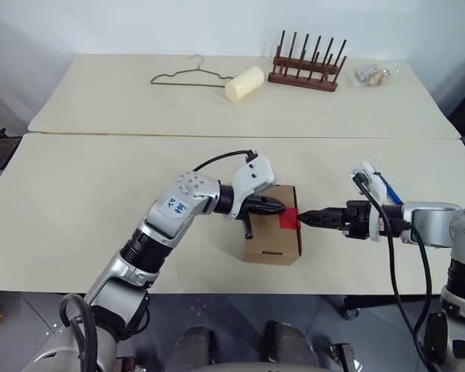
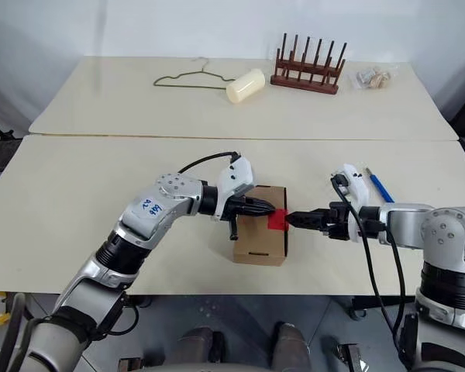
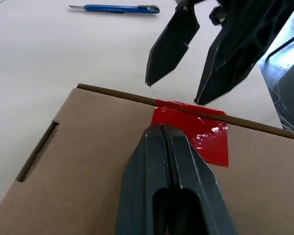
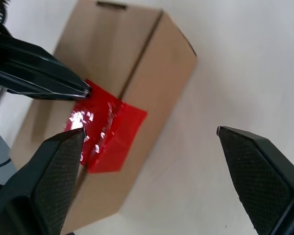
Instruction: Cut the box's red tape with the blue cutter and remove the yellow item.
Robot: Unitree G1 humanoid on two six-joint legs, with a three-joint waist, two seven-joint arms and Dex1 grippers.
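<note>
Two claws converged at red tape [image 3: 198,128] atop box [image 1: 273,232]: left claw [image 3: 161,128] clenched empty, pressing lid; right claw [image 3: 185,78] splayed, empty. Risked collision, box shoved; blue cutter [image 3: 117,8] lay ungrasped on counter [image 1: 101,201].

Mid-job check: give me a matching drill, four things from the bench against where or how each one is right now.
1. blue cutter
2. left gripper
3. right gripper
4. cream roll

a. shut, tips over the red tape on the box
b. open, beside the box's taped edge
c. on the far table by the wire hanger
d. lying on the table behind the right arm

Pairs: 1-d, 2-a, 3-b, 4-c
</note>
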